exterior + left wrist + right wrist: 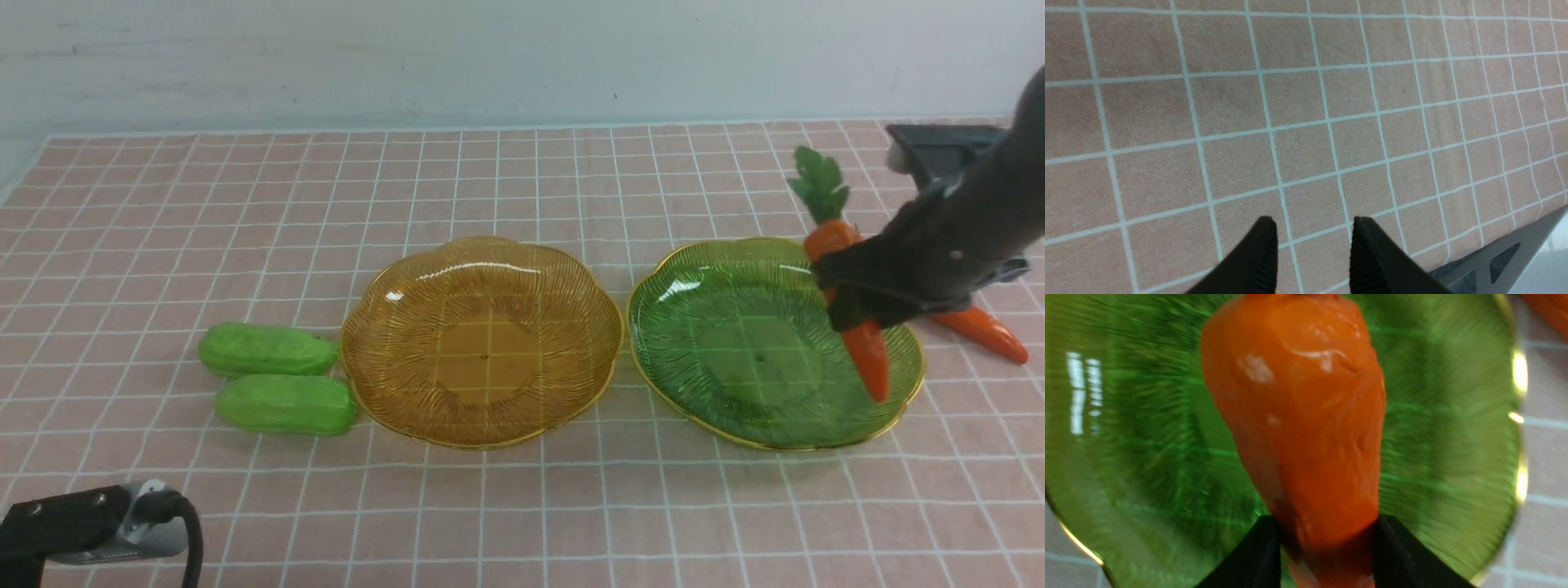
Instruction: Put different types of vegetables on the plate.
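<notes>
Because the right hand (849,298) clamps the carrot (869,359) tilted above the 3 o'clock rim of the green plate (702,343), release risks roll-off; left hand (1312,232) apart, empty.

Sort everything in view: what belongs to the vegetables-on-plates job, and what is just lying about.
Belongs to the job:
- carrot, gripped by the right gripper over the green plate
- second carrot, beside that plate
- far cucumber
- near cucumber
- amber plate

Just lying about:
- checked cloth
</notes>
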